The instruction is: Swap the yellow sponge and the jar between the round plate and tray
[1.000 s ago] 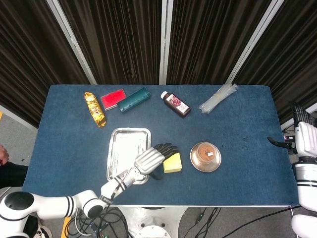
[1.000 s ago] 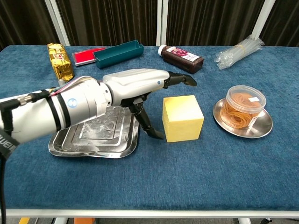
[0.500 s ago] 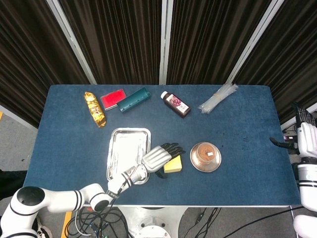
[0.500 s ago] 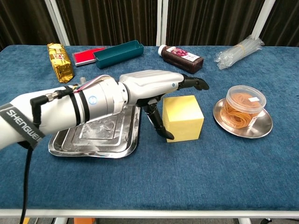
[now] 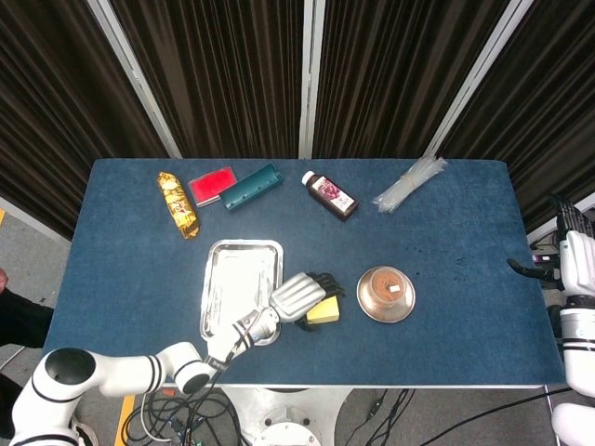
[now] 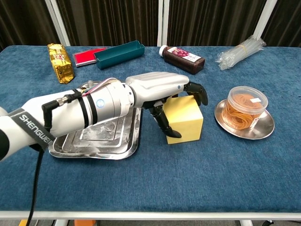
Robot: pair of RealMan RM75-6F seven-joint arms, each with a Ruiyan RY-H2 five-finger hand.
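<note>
The yellow sponge (image 6: 189, 121) stands on the blue table just right of the metal tray (image 6: 96, 142); in the head view the sponge (image 5: 327, 313) peeks out under my left hand (image 5: 302, 295). My left hand (image 6: 160, 87) lies over it, fingers curled down its far side and thumb pressed on its near face, gripping it. The jar (image 6: 243, 109) of orange rubber bands sits on the round plate (image 6: 264, 129), also seen from above as jar (image 5: 386, 288) on plate (image 5: 368, 308). The tray (image 5: 240, 277) is bare. My right hand (image 5: 569, 257) hangs off the table's right edge, holding nothing, thumb apart.
Along the back of the table lie a gold packet (image 5: 178, 203), a red box (image 5: 212, 184), a teal open box (image 5: 251, 186), a dark bottle (image 5: 329, 194) on its side and a bundle of clear plastic strips (image 5: 409, 183).
My left hand slid right over the sponge and its straight fingers curled down around the far side, closing on it. The sponge stays on the table. The right hand is unmoved.
</note>
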